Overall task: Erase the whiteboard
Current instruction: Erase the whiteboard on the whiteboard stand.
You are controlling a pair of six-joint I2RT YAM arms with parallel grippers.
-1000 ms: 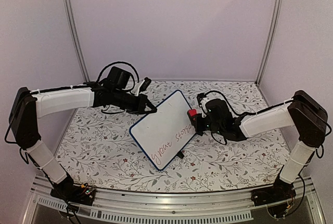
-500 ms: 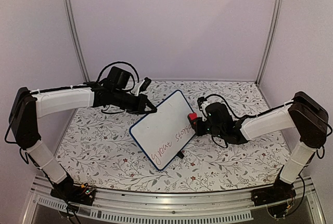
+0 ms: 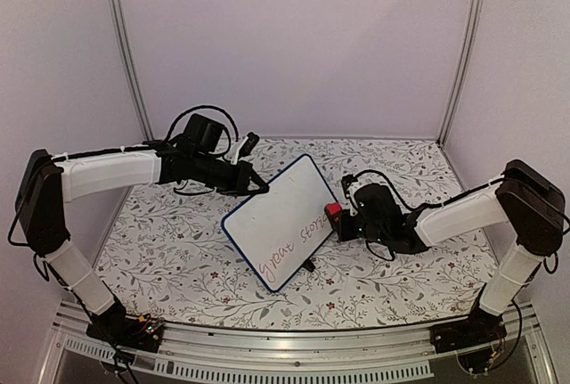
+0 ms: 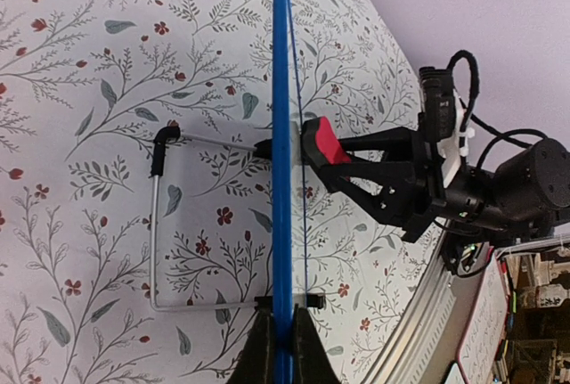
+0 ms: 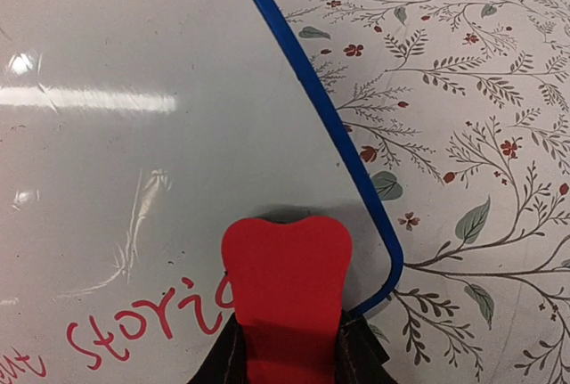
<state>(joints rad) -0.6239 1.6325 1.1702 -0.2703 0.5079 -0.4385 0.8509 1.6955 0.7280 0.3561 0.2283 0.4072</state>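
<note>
Table covering (image 3: 178, 250): white, printed with grey-green sprigs and small red flowers. Walls (image 3: 294, 36): plain lilac. 2 metal posts (image 3: 126, 45) at rear corners. Slotted rail (image 3: 267, 371), apparently aluminium, along near edge.

Both arms (image 3: 107, 175) — white shells, black joints, looped black cables (image 3: 200, 108)

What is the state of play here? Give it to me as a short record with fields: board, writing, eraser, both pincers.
whiteboard: tilted up on its wire stand, blue rim
writing: red, not yet erased, along the lower edge
eraser: red, against the board face by the last letters
left pincer: shut on the whiteboard's edge
right pincer: shut on the eraser
</note>
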